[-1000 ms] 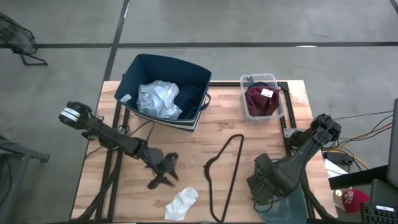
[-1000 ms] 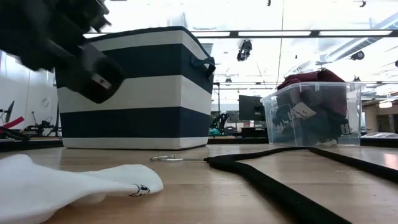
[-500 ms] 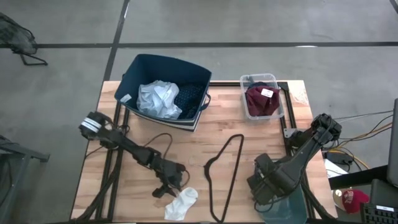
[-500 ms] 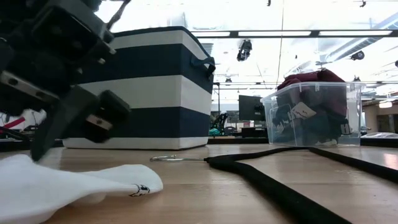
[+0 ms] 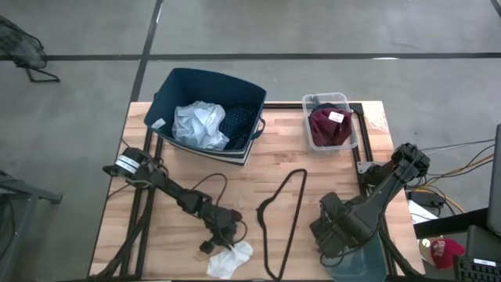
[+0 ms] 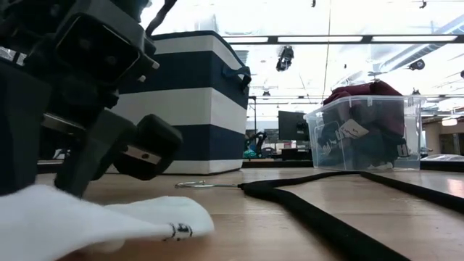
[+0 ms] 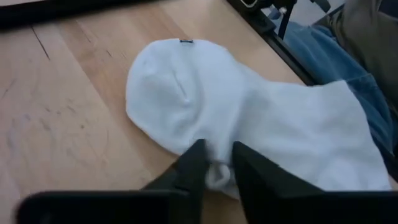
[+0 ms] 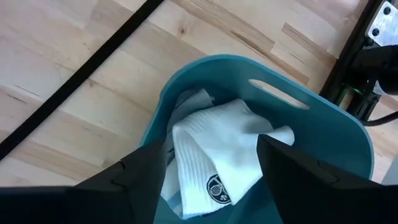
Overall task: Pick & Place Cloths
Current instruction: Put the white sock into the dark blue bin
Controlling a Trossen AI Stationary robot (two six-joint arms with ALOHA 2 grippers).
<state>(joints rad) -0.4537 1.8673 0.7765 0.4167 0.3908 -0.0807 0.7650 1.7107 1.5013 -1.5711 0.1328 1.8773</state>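
Note:
A small white sock (image 5: 232,258) lies flat on the wood close to the table's near edge, also seen in the low view (image 6: 94,221). My left gripper (image 5: 213,243) is down at its left edge and shut on it. My right gripper (image 5: 333,235) hovers open over a teal bin (image 8: 323,124) at the near right corner, with its fingers either side of a second white sock (image 8: 217,149) lying in that bin. The pale blue shirt (image 5: 200,124) and the navy patterned piece (image 5: 237,121) lie in the navy bin (image 5: 168,86). My left gripper (image 7: 216,171) pinches a small raised fold of the white sock at its edge (image 7: 217,177) between the two fingers. The fingers come slanting down from the table's far left. The rest of the sock (image 7: 249,118) lies spread on the wood.
A thin black hanger (image 5: 286,219) lies on the table just right of the sock. A clear box (image 5: 350,125) holding a maroon piece (image 5: 329,129) stands at the far right. Bare wood lies between the navy bin and the sock.
My left gripper has moved toward the table's near edge and to the right, come down onto the white sock and shut on its edge. The sock has bunched slightly and shifted a little away from the gripper.

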